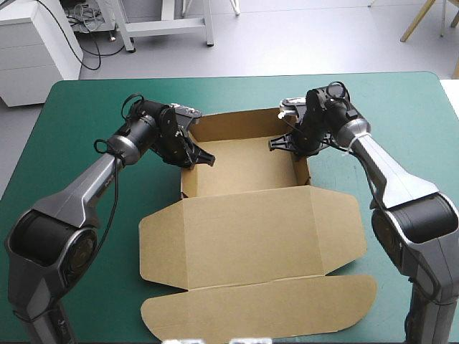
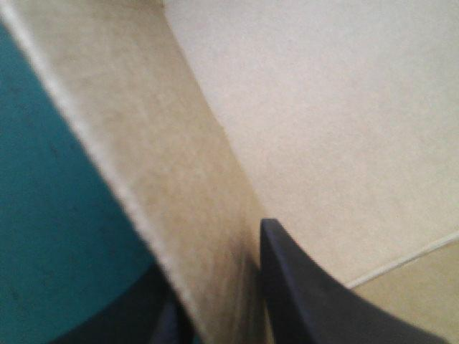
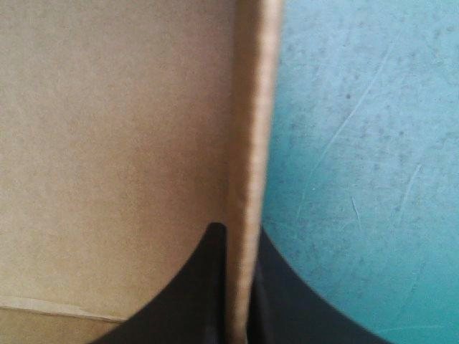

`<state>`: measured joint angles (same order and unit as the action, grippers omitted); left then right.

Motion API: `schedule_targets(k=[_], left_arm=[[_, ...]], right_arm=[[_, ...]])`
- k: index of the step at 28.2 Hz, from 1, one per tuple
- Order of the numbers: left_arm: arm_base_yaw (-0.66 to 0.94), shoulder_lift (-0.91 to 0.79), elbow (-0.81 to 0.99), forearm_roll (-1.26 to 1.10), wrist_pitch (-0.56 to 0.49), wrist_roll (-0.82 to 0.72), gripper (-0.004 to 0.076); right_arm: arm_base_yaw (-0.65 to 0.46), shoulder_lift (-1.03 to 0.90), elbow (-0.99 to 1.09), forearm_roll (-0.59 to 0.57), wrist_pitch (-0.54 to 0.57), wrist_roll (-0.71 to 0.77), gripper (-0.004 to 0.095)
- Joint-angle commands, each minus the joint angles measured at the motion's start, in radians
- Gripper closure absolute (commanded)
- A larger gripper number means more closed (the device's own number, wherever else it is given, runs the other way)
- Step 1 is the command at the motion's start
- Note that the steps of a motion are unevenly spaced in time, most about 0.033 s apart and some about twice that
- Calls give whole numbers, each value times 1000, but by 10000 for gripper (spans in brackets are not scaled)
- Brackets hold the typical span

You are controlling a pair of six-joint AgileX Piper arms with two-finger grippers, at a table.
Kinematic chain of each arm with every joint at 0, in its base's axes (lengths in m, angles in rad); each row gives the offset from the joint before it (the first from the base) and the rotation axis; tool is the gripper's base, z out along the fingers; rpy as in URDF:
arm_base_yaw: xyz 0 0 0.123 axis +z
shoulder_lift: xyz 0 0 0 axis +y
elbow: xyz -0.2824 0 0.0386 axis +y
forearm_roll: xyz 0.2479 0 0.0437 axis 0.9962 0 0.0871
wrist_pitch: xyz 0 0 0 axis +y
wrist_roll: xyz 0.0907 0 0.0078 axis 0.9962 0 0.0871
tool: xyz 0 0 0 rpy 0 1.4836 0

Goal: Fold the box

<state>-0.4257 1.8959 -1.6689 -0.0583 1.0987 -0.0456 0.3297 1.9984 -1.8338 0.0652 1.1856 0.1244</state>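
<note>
Two grippers (image 1: 195,158) (image 1: 290,146) at one box (image 1: 247,172)

box (image 1: 251,236) on the teal-green cover (image 1: 72,115), far part an open tray, lid lying flat nearer, left gripper (image 1: 195,156) at the left wall, right gripper (image 1: 290,143) at the right wall

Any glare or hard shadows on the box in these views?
High view: even light, no glare on the box, only soft shadows inside it. Left wrist view: its wall darkens toward the left tool opening around it. Right wrist view: no glare, board evenly lit up to the right tool.
</note>
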Motion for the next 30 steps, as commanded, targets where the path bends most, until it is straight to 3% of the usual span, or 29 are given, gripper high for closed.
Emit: schedule_targets(k=[1,2,4,6,8,14,22,30], left_arm=[[-27,-54,-37,-113,-34,29,357],[-27,-54,-37,-113,-32,29,302],[-27,-54,-37,-113,-27,25,215],[-27,-56,-37,-122,-22,19,210],[-27,-58,-37,-127,-21,19,210],[-27,-99,-60,-81,-29,24,210],[-27,-165,-220,18,-14,24,210],[-27,-166,-270,79,29,24,210]], right_arm=[[21,-60,-31,125,-36,-36,761],[21,-60,-31,127,-31,-41,686],[21,-60,-31,129,-16,-46,401],[21,-60,-31,135,-13,-42,124],[21,-66,-31,135,-19,-39,30],[19,-112,-54,96,-64,-41,21],[19,-189,-131,-34,-64,-48,21],[-5,-196,-141,-28,-51,-56,21]])
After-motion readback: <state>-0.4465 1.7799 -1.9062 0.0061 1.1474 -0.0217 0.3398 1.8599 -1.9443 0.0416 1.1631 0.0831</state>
